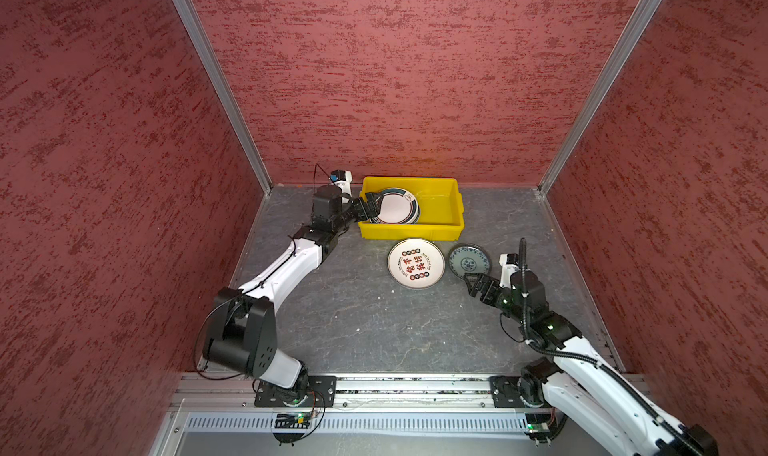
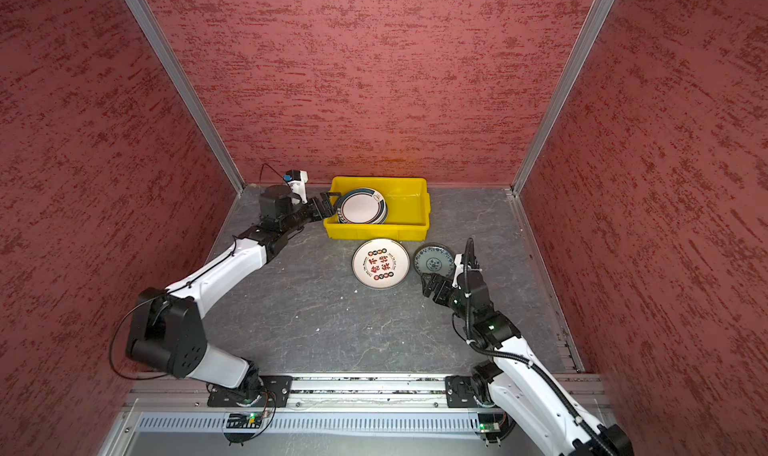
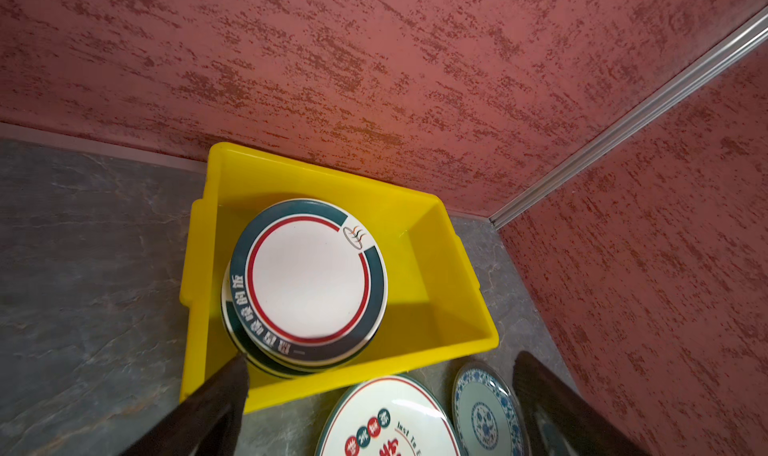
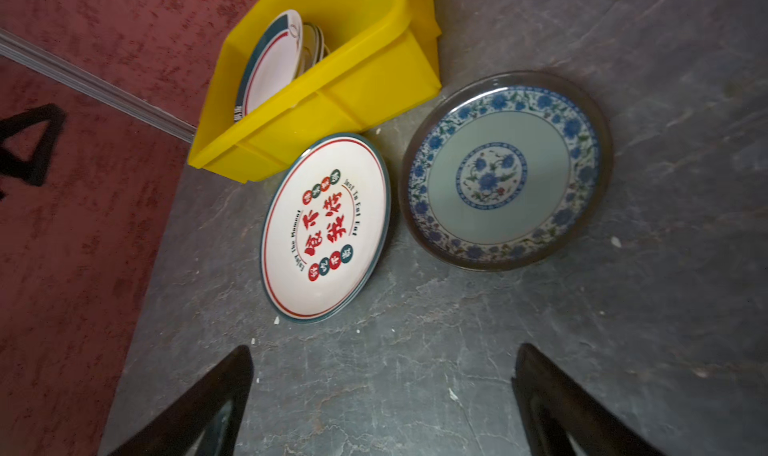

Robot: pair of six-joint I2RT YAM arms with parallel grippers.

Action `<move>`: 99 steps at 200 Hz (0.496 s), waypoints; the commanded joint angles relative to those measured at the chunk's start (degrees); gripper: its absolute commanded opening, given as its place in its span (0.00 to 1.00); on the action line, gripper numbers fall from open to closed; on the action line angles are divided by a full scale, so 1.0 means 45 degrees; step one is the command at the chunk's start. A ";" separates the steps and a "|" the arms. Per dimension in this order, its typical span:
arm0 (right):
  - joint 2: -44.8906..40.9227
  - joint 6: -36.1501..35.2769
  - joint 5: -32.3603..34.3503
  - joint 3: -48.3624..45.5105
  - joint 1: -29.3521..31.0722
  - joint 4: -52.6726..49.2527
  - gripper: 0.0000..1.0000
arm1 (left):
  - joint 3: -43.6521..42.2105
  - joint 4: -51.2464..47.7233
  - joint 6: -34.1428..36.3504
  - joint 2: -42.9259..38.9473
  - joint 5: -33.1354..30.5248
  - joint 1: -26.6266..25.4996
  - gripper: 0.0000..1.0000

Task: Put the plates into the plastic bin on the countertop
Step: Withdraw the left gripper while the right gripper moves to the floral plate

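One grey countertop (image 1: 353,329), yellow bin (image 1: 411,230) at the back wall; stack of plates (image 1: 397,206) fills its left half, leaving room. Lettered plate (image 1: 416,264) lies just in front, small blue plate (image 1: 469,260) beside it. L gripper (image 1: 371,209) spread wide at stack's edge, empty; R gripper (image 1: 472,283) spread, empty, near blue plate, prob. next pick.

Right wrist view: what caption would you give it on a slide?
Open right gripper faces a red-lettered plate and a blue-patterned plate lying near the yellow bin.
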 commanded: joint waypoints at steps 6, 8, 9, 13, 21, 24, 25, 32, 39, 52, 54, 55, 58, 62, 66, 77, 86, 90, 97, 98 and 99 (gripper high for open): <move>0.0569 -0.0321 0.0658 0.0628 -0.0137 -0.0709 0.99 | -0.1825 0.1071 -0.0990 -0.1335 -0.0228 0.0205 1.00; 0.0585 -0.0344 0.0661 0.0647 -0.0145 -0.0704 0.99 | -0.1939 0.1083 -0.1027 -0.1439 -0.0230 0.0214 1.00; 0.0587 -0.0351 0.0652 0.0660 -0.0146 -0.0690 0.99 | -0.1997 0.1081 -0.1033 -0.1492 -0.0231 0.0226 1.00; 0.0672 -0.0379 0.0662 0.0707 -0.0175 -0.0667 0.99 | -0.2190 0.1087 -0.1081 -0.1688 -0.0206 0.0270 0.99; 0.0806 -0.0432 0.0722 0.0799 -0.0236 -0.0670 0.99 | -0.2524 0.1004 -0.1137 -0.2042 -0.0117 0.0346 0.99; 0.0849 -0.0421 0.0758 0.0853 -0.0271 -0.0702 0.99 | -0.2629 0.0970 -0.1137 -0.2186 -0.0066 0.0373 0.99; 0.0866 -0.0409 0.0788 0.0861 -0.0287 -0.0709 0.99 | -0.2674 0.0947 -0.1146 -0.2227 -0.0061 0.0373 0.99; 0.0995 -0.0251 0.1024 0.0968 -0.0411 -0.0864 0.99 | -0.2925 0.0857 -0.1161 -0.2538 0.0017 0.0406 0.99; 0.1156 -0.0182 0.1086 0.1040 -0.0574 -0.0936 0.99 | -0.3142 0.0709 -0.1166 -0.2823 0.0088 0.0425 0.99; 0.1414 -0.0402 0.0625 0.1047 -0.0918 -0.0654 0.99 | -0.3562 0.0469 -0.1151 -0.3360 0.0268 0.0474 0.99; 0.1436 -0.0462 0.0531 0.1035 -0.0975 -0.0602 0.99 | -0.3618 0.0444 -0.1140 -0.3429 0.0328 0.0472 0.99; 0.1452 -0.0488 0.0480 0.1030 -0.1000 -0.0590 0.99 | -0.3647 0.0439 -0.1138 -0.3483 0.0361 0.0472 0.99; 0.1513 -0.0567 0.0325 0.1011 -0.1079 -0.0460 0.99 | -0.3719 0.0377 -0.1132 -0.3613 0.0412 0.0488 0.99; 0.1568 -0.0677 0.0128 0.0992 -0.1205 -0.0300 0.99 | -0.3872 0.0331 -0.1118 -0.3756 0.0494 0.0491 0.99; 0.1612 -0.0790 -0.0103 0.0958 -0.1325 -0.0164 0.99 | -0.4004 0.0274 -0.1117 -0.3927 0.0551 0.0491 0.99; 0.1702 -0.1095 -0.0532 0.0947 -0.1621 0.0065 0.99 | -0.4304 0.0122 -0.1117 -0.4348 0.0715 0.0535 1.00; 0.1705 -0.1294 -0.0651 0.1000 -0.1845 0.0076 0.99 | -0.4551 0.0041 -0.1061 -0.4698 0.0871 0.0559 0.99; 0.1703 -0.1363 -0.0706 0.1020 -0.1941 0.0050 0.99 | -0.4642 0.0010 -0.1040 -0.4811 0.0931 0.0577 0.99; 0.1674 -0.1503 -0.0839 0.1058 -0.2133 0.0051 0.99 | -0.4861 0.0032 -0.1013 -0.5083 0.1110 0.0639 0.99; 0.1679 -0.1526 -0.0860 0.1071 -0.2165 0.0049 0.99 | -0.4894 0.0038 -0.1016 -0.5140 0.1143 0.0643 0.99; 0.1672 -0.1547 -0.0880 0.1077 -0.2201 0.0038 0.99 | -0.4920 0.0051 -0.1008 -0.5169 0.1169 0.0655 0.99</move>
